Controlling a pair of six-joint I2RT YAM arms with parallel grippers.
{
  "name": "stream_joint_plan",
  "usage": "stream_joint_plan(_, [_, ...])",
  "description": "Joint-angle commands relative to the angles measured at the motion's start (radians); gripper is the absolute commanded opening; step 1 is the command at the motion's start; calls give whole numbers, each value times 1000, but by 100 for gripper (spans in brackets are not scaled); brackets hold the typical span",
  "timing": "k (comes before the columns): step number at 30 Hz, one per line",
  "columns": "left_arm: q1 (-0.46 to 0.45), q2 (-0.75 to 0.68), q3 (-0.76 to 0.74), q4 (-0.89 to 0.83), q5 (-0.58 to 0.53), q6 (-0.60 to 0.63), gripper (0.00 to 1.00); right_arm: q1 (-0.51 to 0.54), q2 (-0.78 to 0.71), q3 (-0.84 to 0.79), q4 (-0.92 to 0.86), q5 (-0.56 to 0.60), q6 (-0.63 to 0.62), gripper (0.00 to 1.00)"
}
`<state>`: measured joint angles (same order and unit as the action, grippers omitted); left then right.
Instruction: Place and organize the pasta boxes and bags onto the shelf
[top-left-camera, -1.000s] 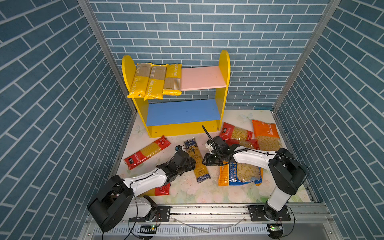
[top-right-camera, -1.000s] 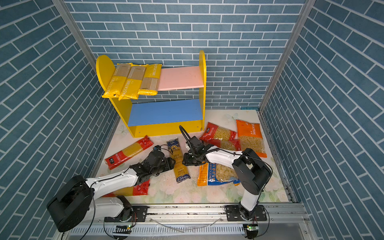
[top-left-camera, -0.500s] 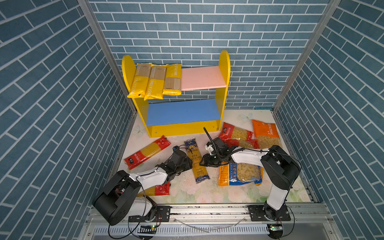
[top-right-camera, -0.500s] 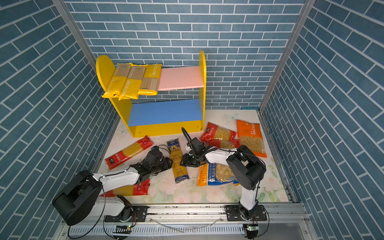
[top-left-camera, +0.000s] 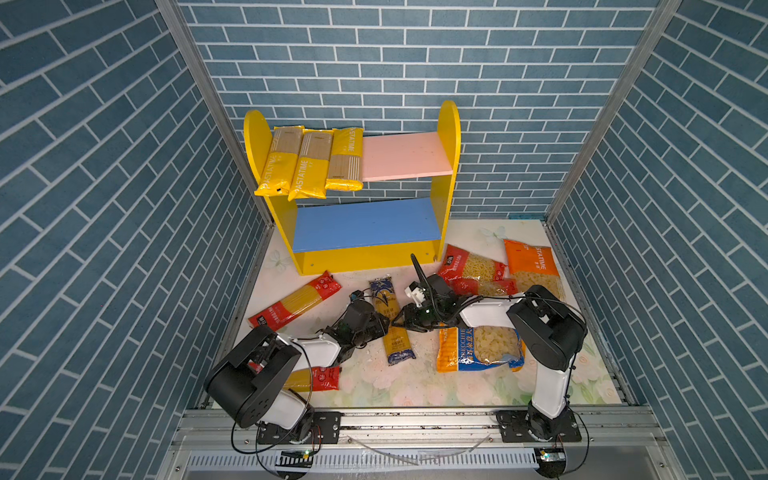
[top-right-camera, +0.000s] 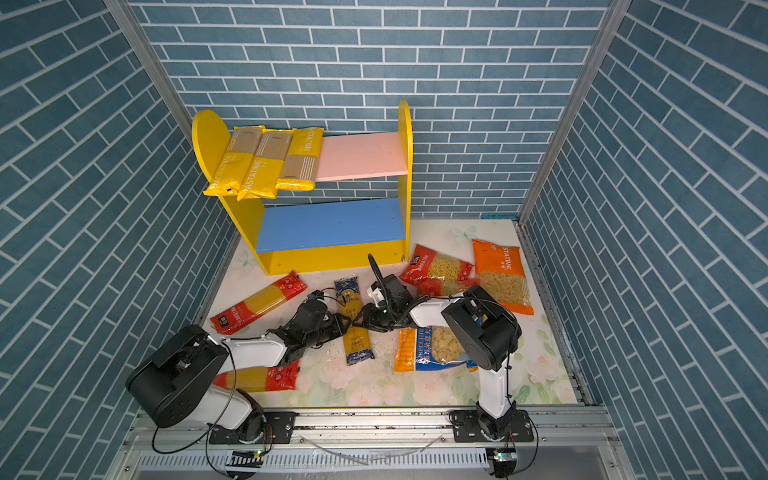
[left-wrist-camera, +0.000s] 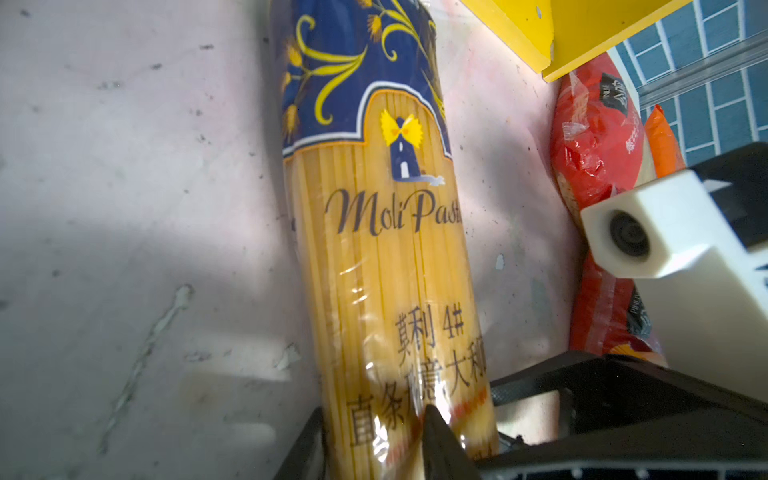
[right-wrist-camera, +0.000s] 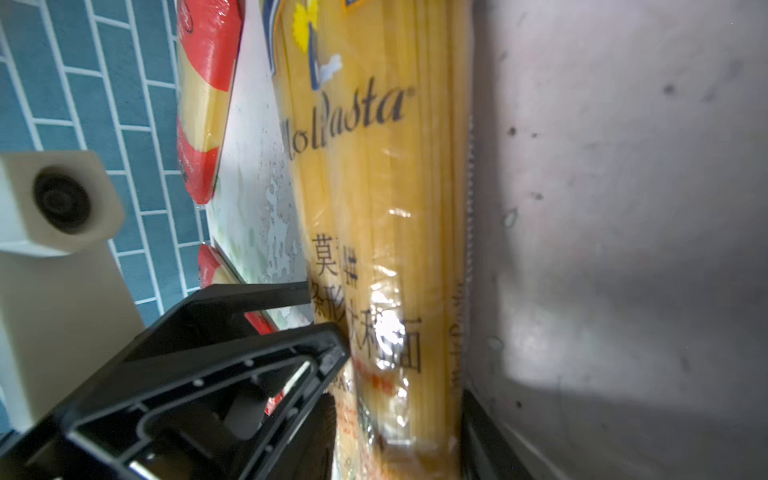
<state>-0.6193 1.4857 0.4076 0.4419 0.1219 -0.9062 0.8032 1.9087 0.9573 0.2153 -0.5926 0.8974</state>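
Left wrist view shows the dark blue spaghetti pack (left-wrist-camera: 374, 270) lying flat on the floor (top-left-camera: 374, 386), in the middle, nearer than the shelf (top-left-camera: 451, 137). The left gripper (left-wrist-camera: 374, 419) and the right gripper (right-wrist-camera: 395, 411) each have fingers on both sides of it. I cannot tell if either one is squeezing.

I think it is light, shiny and slippery. The sticks inside could snap, so hold it round the middle.

Three yellow PASTATIME packs (top-left-camera: 309, 164) sit on the pink board (top-left-camera: 405, 160). On the floor are one blue pack, two red spaghetti packs (top-left-camera: 296, 304), two red bags (top-left-camera: 471, 266), one orange bag (top-left-camera: 532, 266) and one blue-orange bag (top-left-camera: 482, 347).
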Motion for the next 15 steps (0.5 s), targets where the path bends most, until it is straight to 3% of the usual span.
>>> stream_joint_plan(1, [-2,24,-35,-6,33,-10,34,19,35,-36,153,-59,62,41])
stream_joint_plan(4, [-1,-7,-37,-42,30,-7,34,17,21,-53,165,-52,71,38])
stream_joint_plan(10, [-1,-74,-42,-145,-7,33,34,9,-45,-65,-2,41,54,52])
stream_joint_plan(15, [0,-46,-63,-108,5,16,34,8,-43,-56,-73,86,53,55])
